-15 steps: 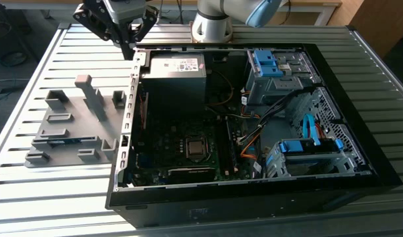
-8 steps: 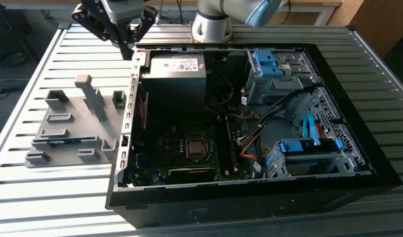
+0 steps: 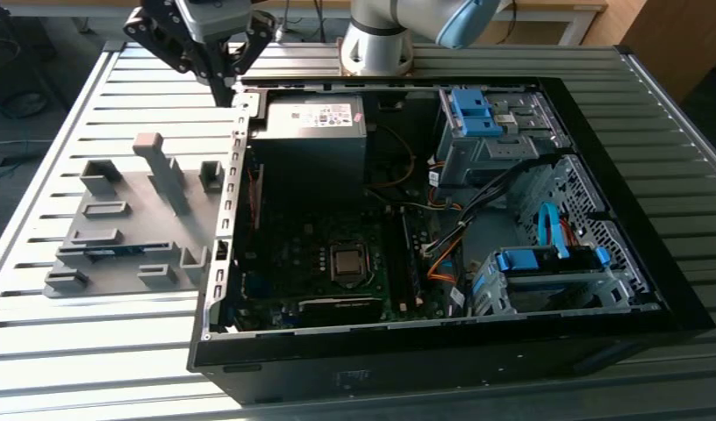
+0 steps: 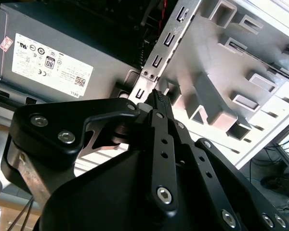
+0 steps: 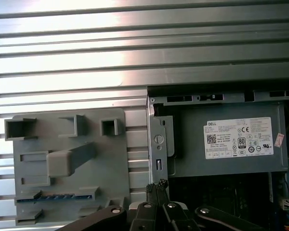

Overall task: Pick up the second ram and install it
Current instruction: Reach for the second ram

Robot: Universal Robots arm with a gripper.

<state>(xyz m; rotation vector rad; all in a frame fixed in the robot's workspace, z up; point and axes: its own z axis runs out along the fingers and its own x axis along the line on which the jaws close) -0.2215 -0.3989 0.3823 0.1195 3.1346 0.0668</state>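
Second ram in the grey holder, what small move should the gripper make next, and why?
Probably carry the gripper across to above the second ram, toward the exterior view's left. Its fingers are shut on nothing over the edge of the case beside the power supply, while the ram lies in the grey holder tray, apart from it.

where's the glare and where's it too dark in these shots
First wrist view: glare whitens the slatted table beyond the grey holder tray, which is evenly lit. Exterior view: sunlit bands on the near slats, computer case interior dim. Second wrist view: gripper dark in the foreground, the table beyond the tray blown out white.
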